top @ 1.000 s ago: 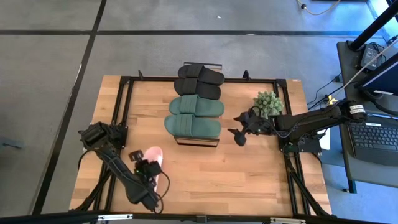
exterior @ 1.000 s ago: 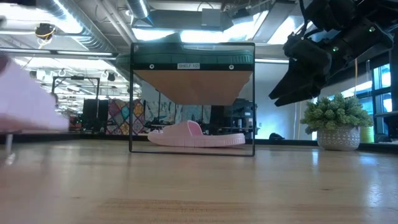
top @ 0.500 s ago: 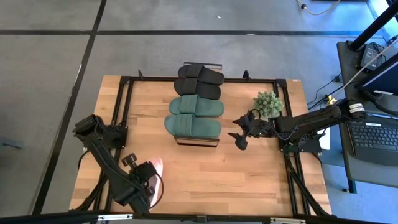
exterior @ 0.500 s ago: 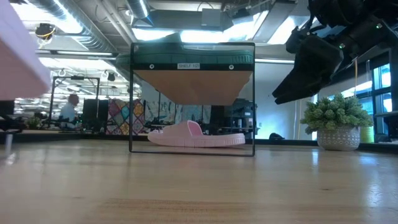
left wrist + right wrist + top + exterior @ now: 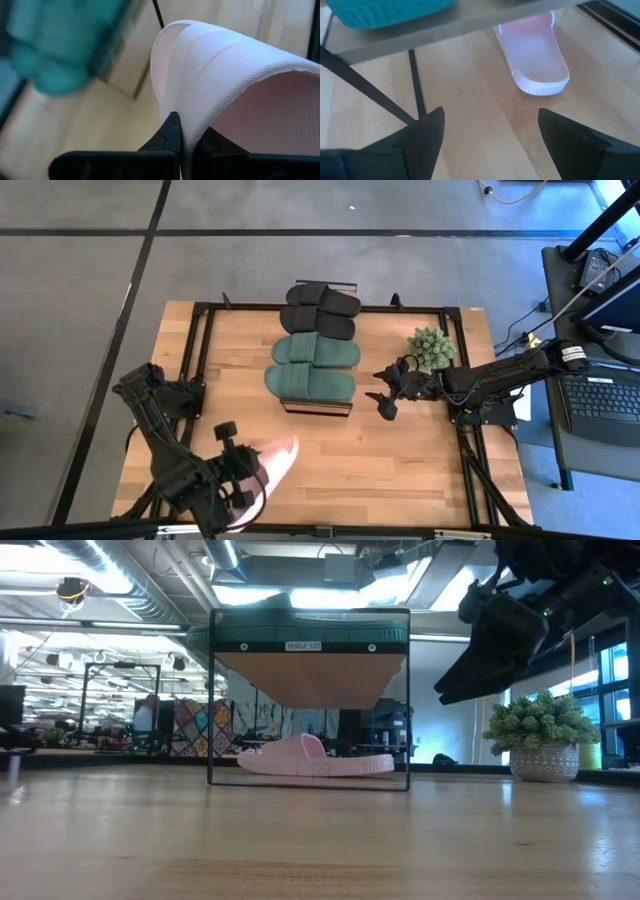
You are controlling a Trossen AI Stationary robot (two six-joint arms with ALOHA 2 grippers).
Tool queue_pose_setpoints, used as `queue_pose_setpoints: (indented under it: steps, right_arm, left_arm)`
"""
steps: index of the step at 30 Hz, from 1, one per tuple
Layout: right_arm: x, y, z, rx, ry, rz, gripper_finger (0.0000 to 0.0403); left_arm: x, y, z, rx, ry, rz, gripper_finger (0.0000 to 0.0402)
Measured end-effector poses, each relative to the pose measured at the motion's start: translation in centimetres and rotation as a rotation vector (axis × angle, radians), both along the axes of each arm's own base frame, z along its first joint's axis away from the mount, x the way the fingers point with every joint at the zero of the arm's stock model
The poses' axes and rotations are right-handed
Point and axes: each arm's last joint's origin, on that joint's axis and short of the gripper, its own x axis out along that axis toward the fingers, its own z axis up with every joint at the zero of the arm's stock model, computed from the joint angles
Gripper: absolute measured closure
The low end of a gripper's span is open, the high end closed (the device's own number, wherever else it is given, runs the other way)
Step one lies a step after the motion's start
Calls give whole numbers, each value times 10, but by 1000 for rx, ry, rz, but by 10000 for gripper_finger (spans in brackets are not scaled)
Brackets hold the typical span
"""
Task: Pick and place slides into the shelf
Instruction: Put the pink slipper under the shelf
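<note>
high: overhead, straight down | low: tabletop level | wrists: close-up | shared: shelf (image 5: 316,402)

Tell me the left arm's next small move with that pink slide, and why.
Probably carry it toward the shelf. The left gripper is shut on the pink slide, held off the table near the front edge, and the shelf's bottom level holds only one pink slide. The right gripper waits open beside the shelf.
</note>
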Motion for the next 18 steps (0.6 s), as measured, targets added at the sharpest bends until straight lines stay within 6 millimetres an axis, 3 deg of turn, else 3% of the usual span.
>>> queue_pose_setpoints:
  steps: [8, 18]
  right_arm:
    - [8, 10, 18, -125, -7, 155, 85]
    - [19, 34, 92, -323, 47, 378, 85]
  left_arm:
    - [33, 34, 20, 66, -67, 68, 400]
    - [80, 113, 43, -3, 7, 217, 400]
